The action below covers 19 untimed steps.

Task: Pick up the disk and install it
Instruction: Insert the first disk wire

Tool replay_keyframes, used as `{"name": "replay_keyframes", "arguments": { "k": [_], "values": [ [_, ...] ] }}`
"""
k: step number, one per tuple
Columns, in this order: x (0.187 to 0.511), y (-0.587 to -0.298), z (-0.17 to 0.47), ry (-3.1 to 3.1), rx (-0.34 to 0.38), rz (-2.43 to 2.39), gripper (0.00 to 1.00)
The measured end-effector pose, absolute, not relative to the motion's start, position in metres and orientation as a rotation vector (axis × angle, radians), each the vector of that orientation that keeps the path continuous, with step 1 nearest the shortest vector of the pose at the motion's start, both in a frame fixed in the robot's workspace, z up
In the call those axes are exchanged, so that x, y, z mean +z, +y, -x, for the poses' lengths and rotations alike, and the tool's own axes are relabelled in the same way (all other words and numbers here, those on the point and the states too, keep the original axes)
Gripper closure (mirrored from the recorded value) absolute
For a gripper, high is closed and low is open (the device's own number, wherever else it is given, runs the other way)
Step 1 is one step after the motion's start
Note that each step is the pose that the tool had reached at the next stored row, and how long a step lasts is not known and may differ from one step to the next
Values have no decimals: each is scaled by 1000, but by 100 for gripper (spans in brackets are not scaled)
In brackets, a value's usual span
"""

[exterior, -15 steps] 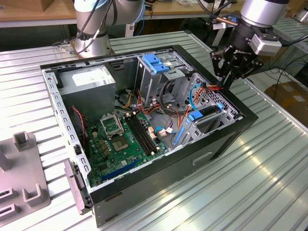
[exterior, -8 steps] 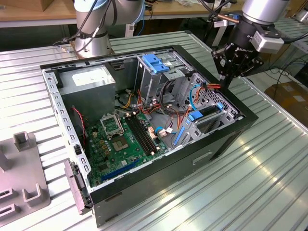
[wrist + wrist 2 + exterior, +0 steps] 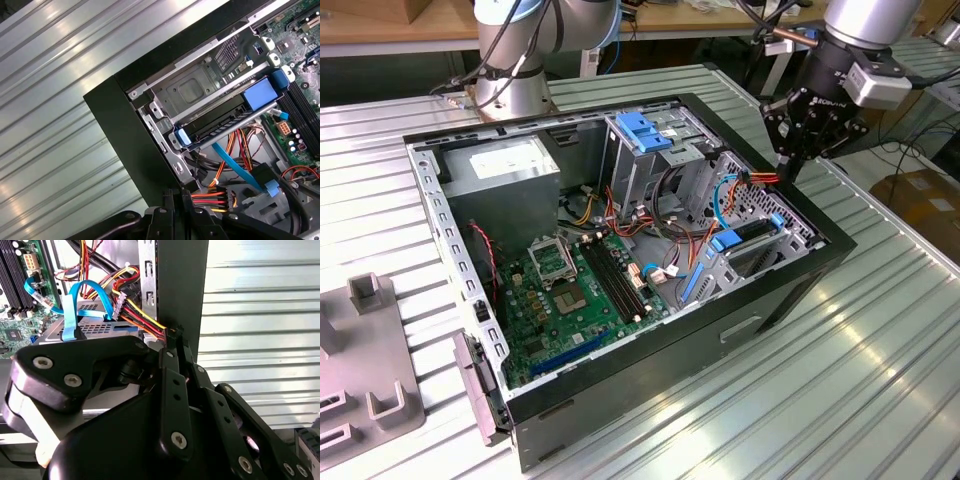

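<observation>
1. Ribbed silver metal tabletop [image 3: 880,350] carries an open black desktop computer case [image 3: 650,355] lying on its side.
2. Over the case's rim, on the exterior view's right, hangs the black robot hand [image 3: 790,170]. It is clenched, with its fingers [image 3: 175,385] drawn together.
3. A bundle of red, yellow and black wires [image 3: 207,196] runs right up to the fingertips in both wrist views. Whether the wires are pinched between the tips, I cannot tell.
4. Just beside them a flat light-blue cable [image 3: 232,162] loops down into the case.
5. The disk [image 3: 217,120], a flat drive seen edge-on with a light-blue plastic bracket at both ends, sits slotted in the grey metal bay [image 3: 192,92] just inside the case wall. It is near the hand but apart from it.
6. Farther in lie the green motherboard [image 3: 570,290], the tall silver metal cage with a blue tab [image 3: 640,130] and the grey power-supply box [image 3: 510,165].
</observation>
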State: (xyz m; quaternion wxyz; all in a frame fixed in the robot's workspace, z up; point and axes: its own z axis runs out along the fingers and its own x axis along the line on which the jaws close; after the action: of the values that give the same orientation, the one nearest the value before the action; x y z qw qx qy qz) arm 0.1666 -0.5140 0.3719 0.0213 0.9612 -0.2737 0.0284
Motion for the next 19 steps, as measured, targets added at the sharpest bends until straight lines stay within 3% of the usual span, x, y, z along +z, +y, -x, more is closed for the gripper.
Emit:
{"name": "replay_keyframes", "arguments": {
  "k": [2,19],
  "values": [
    [372,-514,-167,-848,89,-2979,75],
    [367,-514,-174,-849,98,-2956,75]
  ]
}}
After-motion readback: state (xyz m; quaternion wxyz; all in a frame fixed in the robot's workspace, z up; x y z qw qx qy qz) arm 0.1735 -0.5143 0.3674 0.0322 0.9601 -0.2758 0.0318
